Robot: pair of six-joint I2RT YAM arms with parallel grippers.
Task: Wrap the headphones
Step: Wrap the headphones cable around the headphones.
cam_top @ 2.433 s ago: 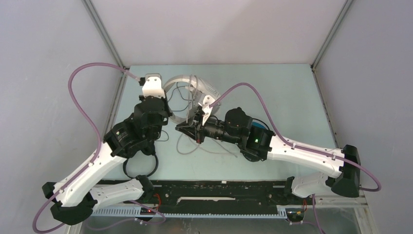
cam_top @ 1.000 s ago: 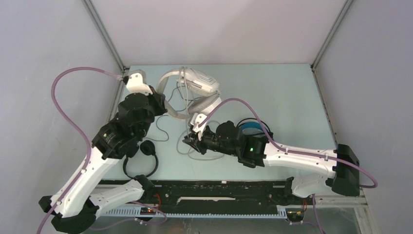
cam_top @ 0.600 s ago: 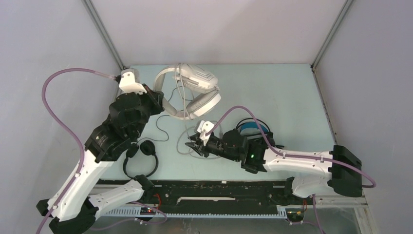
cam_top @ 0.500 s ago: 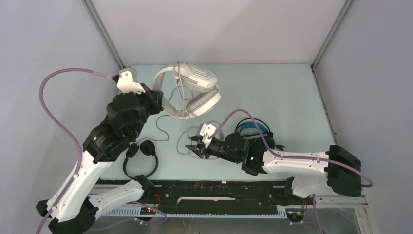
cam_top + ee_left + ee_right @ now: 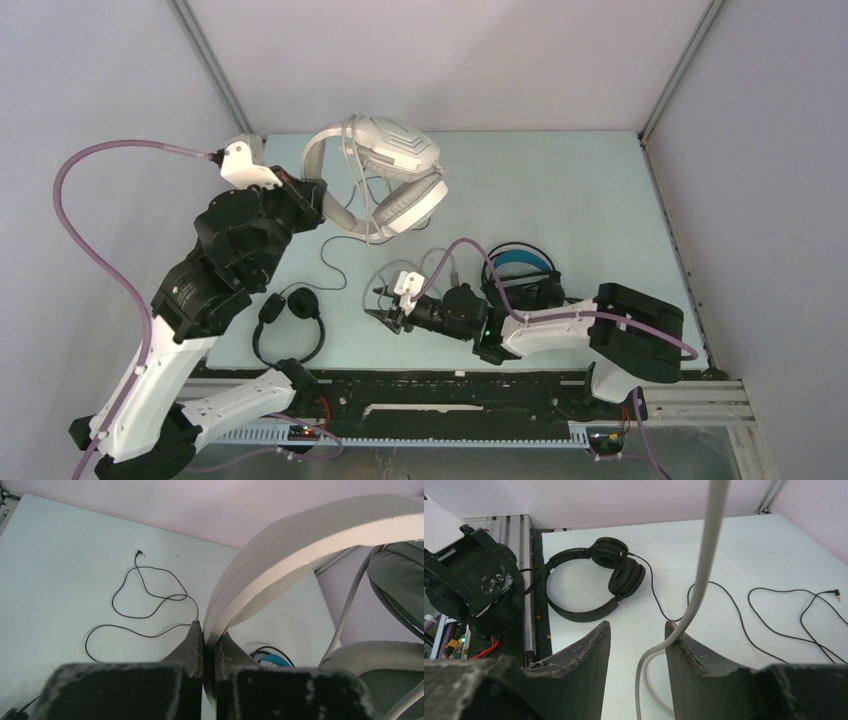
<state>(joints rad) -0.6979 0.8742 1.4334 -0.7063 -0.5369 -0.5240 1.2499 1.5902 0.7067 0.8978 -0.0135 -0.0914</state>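
White pair [image 5: 395,175] — large over-ear; smooth hard shells, broad flat matte headband, soft grey padded cups; hung in the air above the far left of the tabletop [image 5: 590,190], headband edge pinched in left hand [image 5: 209,635], clenched tight on it

Grey cable [image 5: 704,565] — thick, round, rubbery, springy; dropping from the white pair, passing between the parted fingers of right hand [image 5: 636,630], leaning on one inner face, looping loose on the tabletop below; hand released, nothing gripped

Small black pair [image 5: 599,575] — slim band, round foam-like pads; flat on the near left of the tabletop; thin black cable [image 5: 145,595] wandering in slack loops, bare plug at its end

Black-blue pair [image 5: 520,268] — bulky, mostly in view just beyond the right arm

Risks, as judged:
- narrow pinch on a smooth curved band, heavy cups hanging to one side: likely to pivot or slide out
- springy grey cable loose in an open gap: liable to flick clear before any closing
- grey loops near the thin black cable: snagging, dragging the small pair along
- low right arm just beside the black-blue pair: a nudge possible
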